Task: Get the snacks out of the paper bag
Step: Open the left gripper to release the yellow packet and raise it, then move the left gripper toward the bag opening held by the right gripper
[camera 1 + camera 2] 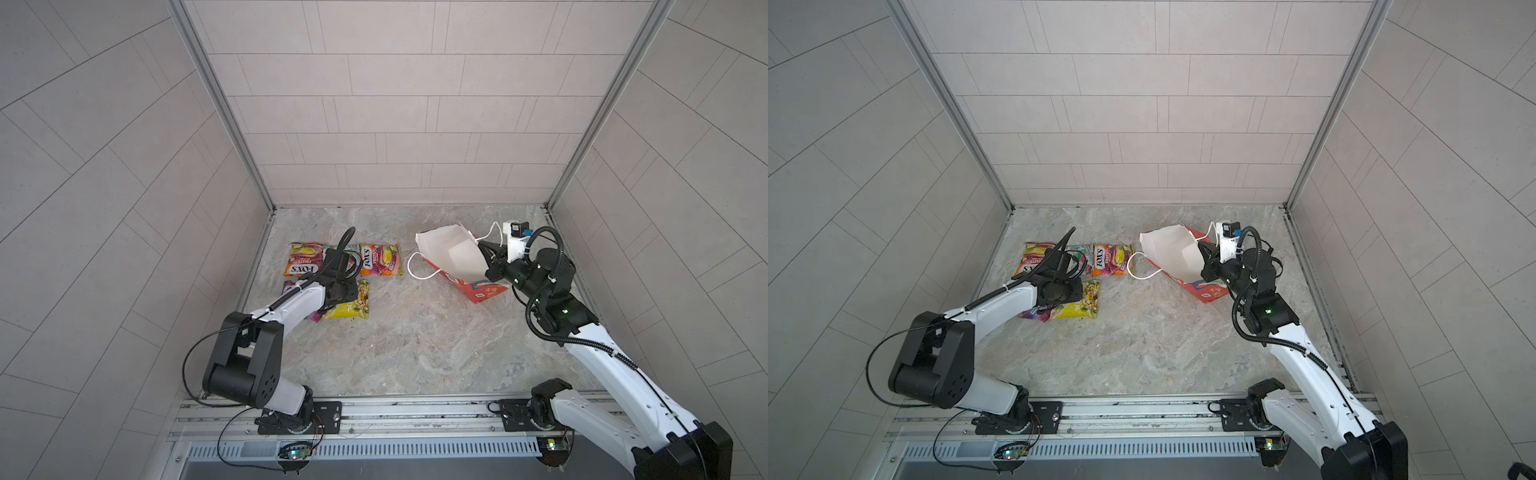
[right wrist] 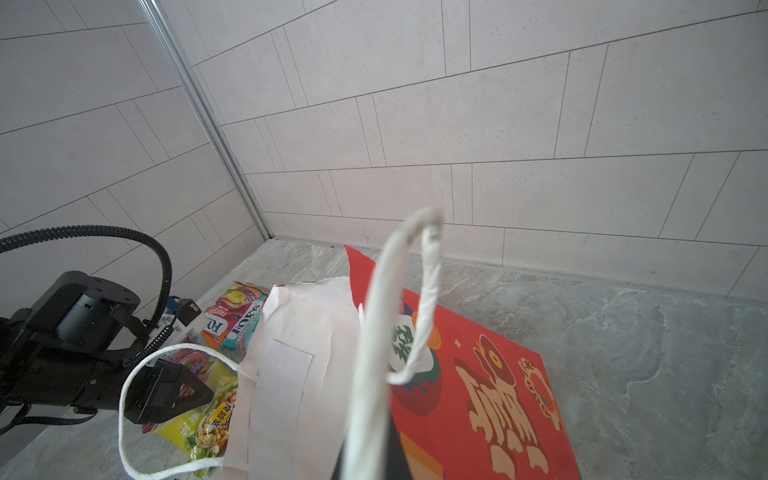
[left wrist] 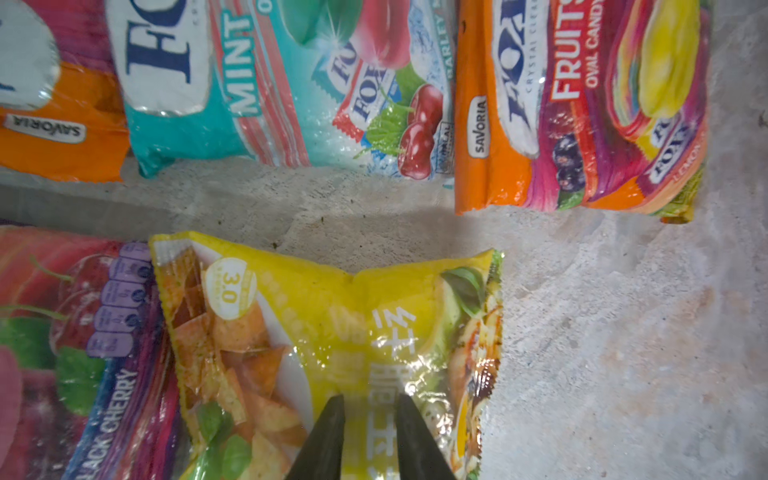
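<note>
Top views, near to far. Front rail point(image 1: 415, 409), then a wide open stretch of marble table point(image 1: 415, 345) btw the two arms: that's your main room to move.

L side next: yellow packet point(image 1: 351, 309) and purple packet point(image 3: 83, 353) lie flat side by side, edges meeting. The left gripper point(image 3: 371, 399) hangs over the yellow packet. Its jaws are a narrow gap apart w/ yellow film showing btw them. Can't tell if the tips touch it.

Past a thin strip of bare marble sits a row of 3 snacks: left orange packet point(image 1: 301, 262), teal packet point(image 3: 291, 83), right orange packet point(image 1: 380, 259), edge to edge. The left orange packet is near the left wall point(image 1: 145, 208), so it's tight there.

R side: paper bag point(image 1: 451, 255) is tilted, its white mouth up and toward centre, red end low by the table. The right gripper point(image 1: 485, 257) has its jaws pressed together on the bag's rim. One cord handle point(image 1: 409, 266) loops onto the marble just beside the right orange packet; contact unclear. The R arm runs close along the right wall point(image 1: 665, 208).

Far end: a bare marble band runs up to the back wall point(image 1: 395, 166).
</note>
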Controlling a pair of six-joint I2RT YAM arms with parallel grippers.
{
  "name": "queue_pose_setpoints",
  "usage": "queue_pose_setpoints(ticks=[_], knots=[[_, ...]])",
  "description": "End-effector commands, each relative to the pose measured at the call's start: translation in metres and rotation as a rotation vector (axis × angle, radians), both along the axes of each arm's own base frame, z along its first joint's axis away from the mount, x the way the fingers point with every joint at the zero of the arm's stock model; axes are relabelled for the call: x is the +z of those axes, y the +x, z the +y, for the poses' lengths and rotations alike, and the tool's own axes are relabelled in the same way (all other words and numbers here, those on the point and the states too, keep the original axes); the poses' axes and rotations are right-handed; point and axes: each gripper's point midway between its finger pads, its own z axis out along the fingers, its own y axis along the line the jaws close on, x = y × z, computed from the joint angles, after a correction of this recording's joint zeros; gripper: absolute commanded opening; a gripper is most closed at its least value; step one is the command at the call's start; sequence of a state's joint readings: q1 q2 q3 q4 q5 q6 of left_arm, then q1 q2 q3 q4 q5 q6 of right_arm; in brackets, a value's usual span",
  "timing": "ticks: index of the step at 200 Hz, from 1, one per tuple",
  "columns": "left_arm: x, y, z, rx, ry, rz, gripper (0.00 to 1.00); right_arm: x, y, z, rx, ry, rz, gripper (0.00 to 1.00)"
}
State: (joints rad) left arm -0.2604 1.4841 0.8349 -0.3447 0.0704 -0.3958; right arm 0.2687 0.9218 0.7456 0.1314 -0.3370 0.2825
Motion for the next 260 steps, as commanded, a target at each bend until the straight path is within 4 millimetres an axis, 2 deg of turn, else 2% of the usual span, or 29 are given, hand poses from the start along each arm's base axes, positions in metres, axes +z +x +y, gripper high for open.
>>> queue_pose_setpoints(ticks=[1, 39, 67, 85, 132, 167, 189, 226, 243, 260], knots=[[-0.007, -0.002, 0.007, 0.026, 0.031, 0.004, 0.29, 0.000, -0.001, 0.001, 0.009, 0.013, -0.008, 0.00], [-0.004, 0.001, 0.006, 0.011, 0.034, -0.006, 0.33, 0.001, 0.000, 0.001, 0.008, 0.015, -0.007, 0.00], [0.017, 0.001, 0.004, 0.013, 0.020, -0.059, 0.36, 0.002, -0.001, 0.000, 0.007, 0.015, -0.010, 0.00], [0.025, -0.005, 0.004, 0.024, 0.009, -0.064, 0.37, 0.000, -0.001, 0.000, 0.004, 0.012, -0.006, 0.00], [0.000, -0.023, 0.015, 0.046, 0.047, 0.000, 0.34, -0.002, -0.001, 0.000, 0.002, 0.008, -0.004, 0.00], [-0.012, -0.022, 0.017, 0.045, 0.064, 0.039, 0.32, 0.000, -0.001, 0.001, 0.011, 0.006, -0.004, 0.00], [-0.010, -0.018, 0.018, 0.041, 0.074, 0.034, 0.31, 0.002, -0.003, 0.000, 0.009, -0.007, -0.002, 0.00], [0.009, -0.012, 0.019, 0.039, 0.073, -0.028, 0.35, 0.007, -0.001, 0.004, 0.030, -0.008, 0.008, 0.00], [0.030, -0.011, 0.016, 0.032, 0.057, -0.077, 0.37, 0.007, -0.001, 0.007, 0.044, -0.011, 0.018, 0.00], [0.060, -0.011, 0.012, 0.017, 0.026, -0.152, 0.39, 0.006, -0.002, 0.007, 0.040, -0.021, 0.031, 0.00]])
